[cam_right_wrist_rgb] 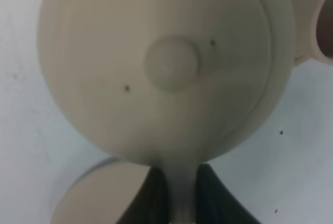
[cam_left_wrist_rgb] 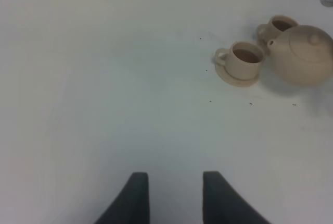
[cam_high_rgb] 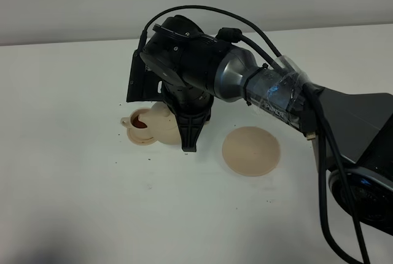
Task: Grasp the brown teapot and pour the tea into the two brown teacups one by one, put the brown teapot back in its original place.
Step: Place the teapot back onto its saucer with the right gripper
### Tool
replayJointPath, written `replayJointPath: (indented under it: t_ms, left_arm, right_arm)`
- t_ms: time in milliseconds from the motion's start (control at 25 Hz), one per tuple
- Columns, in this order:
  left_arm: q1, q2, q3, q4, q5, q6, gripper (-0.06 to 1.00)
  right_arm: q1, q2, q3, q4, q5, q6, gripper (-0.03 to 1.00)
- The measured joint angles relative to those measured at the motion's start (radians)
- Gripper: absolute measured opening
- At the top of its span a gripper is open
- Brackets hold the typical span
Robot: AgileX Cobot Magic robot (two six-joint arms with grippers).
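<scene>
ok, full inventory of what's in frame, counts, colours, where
teapot: 1, light tan, held over the table beside the cups, spout toward the near cup
teacups: 2, light tan, each with dark tea inside; near one sits on a small saucer, far one mostly hidden behind the teapot
large saucer: 1, light tan, bare, right of the teapot
table: 1, white, scattered dark specks
left gripper: 1, dark fingers, open, nothing between them
right gripper: 1, black, fingers shut on the teapot handle
</scene>
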Motion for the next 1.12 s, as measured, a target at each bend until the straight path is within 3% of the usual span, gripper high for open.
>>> replayJointPath:
  t_ms: [240, 520, 880, 1120]
  left_arm:
    - [0.0, 0.0, 0.0, 0.0, 0.0, 0.0, 0.28]
    - [0.0, 0.0, 0.0, 0.0, 0.0, 0.0, 0.28]
    - [0.0, 0.0, 0.0, 0.0, 0.0, 0.0, 0.28]
    - [0.0, 0.0, 0.0, 0.0, 0.0, 0.0, 0.28]
  right_arm:
    - [-0.013, -0.071, 0.0, 0.005, 0.001, 0.051, 0.11]
    - [-0.101, -0.139, 0.033, 0.029, 0.001, 0.175, 0.11]
    - [-0.26, -0.245, 0.189, 0.09, 0.002, 0.415, 0.11]
    - [-0.334, -0.316, 0.348, 0.155, 0.0, 0.514, 0.11]
